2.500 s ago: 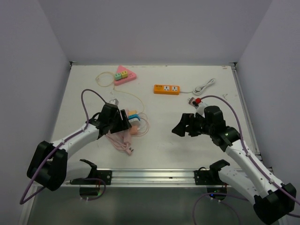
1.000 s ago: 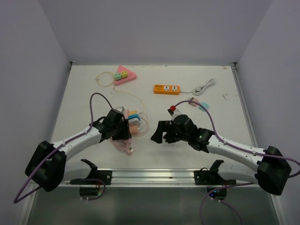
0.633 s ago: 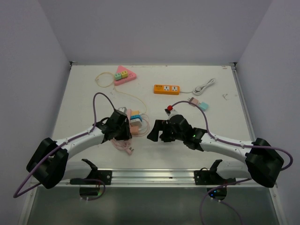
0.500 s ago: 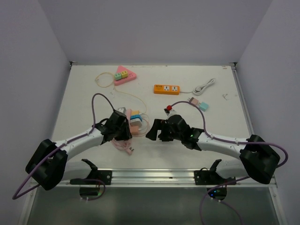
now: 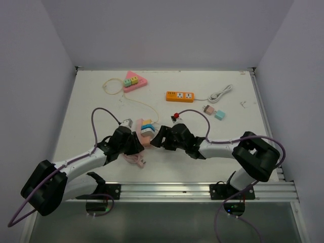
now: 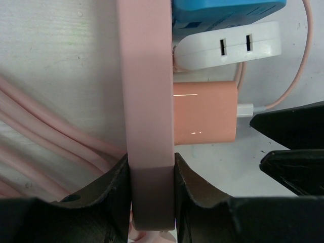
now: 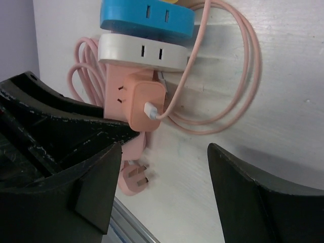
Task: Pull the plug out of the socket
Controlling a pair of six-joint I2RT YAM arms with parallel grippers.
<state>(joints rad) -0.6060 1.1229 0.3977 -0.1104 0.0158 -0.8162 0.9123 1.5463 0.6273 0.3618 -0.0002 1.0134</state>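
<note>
A pink power strip (image 6: 147, 101) lies on the white table, and my left gripper (image 6: 150, 202) is shut on its end. A salmon plug (image 6: 205, 112) with a pink USB cable sits in the strip's side, below a white plug (image 6: 228, 45) and a blue plug (image 6: 223, 10). In the right wrist view the salmon plug (image 7: 144, 104) is just ahead of my right gripper (image 7: 164, 149), which is open and empty, apart from it. In the top view the left gripper (image 5: 132, 143) and right gripper (image 5: 159, 139) face each other across the strip (image 5: 141, 135).
The strip's own pink cable coil (image 5: 132, 158) and pronged plug (image 7: 134, 178) lie near the front rail. A pink triangular socket (image 5: 133, 80), an orange power strip (image 5: 180, 95) with a white cable (image 5: 221, 93) and two small adapters (image 5: 213, 112) lie farther back.
My right arm has swung left across the table, and its open gripper now sits right beside the strip. My left gripper has come down and closed on the strip's end, shifting slightly towards the front.
</note>
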